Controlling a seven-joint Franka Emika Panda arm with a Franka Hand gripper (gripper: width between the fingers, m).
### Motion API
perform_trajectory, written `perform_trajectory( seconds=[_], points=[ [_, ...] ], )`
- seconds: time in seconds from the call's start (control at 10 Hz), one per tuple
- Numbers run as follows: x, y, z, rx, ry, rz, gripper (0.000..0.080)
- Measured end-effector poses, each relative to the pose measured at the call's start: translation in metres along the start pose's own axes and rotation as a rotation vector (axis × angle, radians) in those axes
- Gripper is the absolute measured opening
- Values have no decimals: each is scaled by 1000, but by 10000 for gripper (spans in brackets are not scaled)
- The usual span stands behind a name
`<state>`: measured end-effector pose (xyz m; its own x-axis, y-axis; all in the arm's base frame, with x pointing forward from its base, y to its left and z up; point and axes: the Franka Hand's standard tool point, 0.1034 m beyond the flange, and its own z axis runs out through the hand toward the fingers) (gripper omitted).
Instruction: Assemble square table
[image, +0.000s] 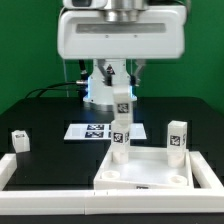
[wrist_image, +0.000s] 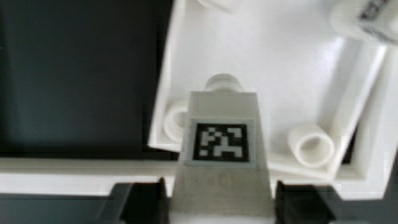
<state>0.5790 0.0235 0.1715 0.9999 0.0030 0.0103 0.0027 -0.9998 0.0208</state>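
The white square tabletop panel (image: 152, 170) lies near the front of the black table with its raised edges up, and it also shows in the wrist view (wrist_image: 267, 60). My gripper (image: 121, 106) is shut on a white tagged leg (image: 120, 132) and holds it upright over the panel's far corner on the exterior view's left. The leg's lower end is in the air, well above the panel. In the wrist view the leg (wrist_image: 221, 135) sits between my fingers (wrist_image: 143, 203), with a round socket (wrist_image: 313, 150) beside it.
A second leg (image: 177, 135) stands upright at the panel's far corner on the exterior view's right. A third leg (image: 19, 141) stands at the exterior view's left. The marker board (image: 92, 131) lies behind the panel. White border rails (image: 22, 166) run along the left and front.
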Motion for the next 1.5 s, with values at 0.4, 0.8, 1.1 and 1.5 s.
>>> perform_trajectory(
  seconds=[0.4, 0.8, 1.1, 1.5],
  points=[
    [13, -13, 5, -21, 2, -13, 296],
    [11, -50, 16, -2, 99, 80, 296],
    [31, -82, 13, 18, 153, 171, 296],
    [30, -81, 16, 15, 149, 170, 296]
  ],
)
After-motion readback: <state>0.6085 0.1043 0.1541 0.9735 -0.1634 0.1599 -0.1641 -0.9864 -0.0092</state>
